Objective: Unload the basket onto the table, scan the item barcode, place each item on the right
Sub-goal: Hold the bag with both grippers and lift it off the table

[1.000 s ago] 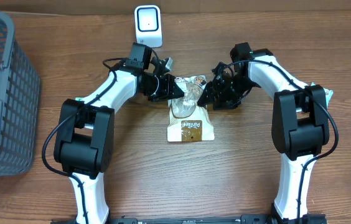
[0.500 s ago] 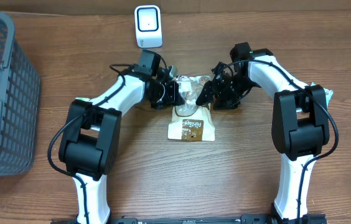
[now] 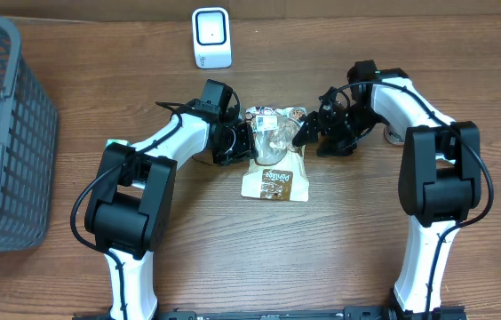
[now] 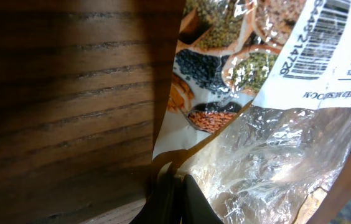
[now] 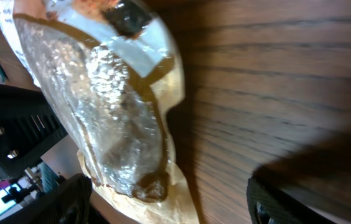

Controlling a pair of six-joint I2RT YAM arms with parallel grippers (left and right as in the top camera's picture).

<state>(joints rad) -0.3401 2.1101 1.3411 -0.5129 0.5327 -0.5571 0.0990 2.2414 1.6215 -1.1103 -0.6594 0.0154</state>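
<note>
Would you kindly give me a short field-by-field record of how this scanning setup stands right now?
item: food bag with a clear window, lying on the wooden table between the two grippers
barcode: on a white label at the bag's far end
left gripper: shut on the bag's left edge
right gripper: open, beside the bag, not gripping it
scanner: white, at the far edge, apart from the bag
basket: grey, at the table's left side
</note>
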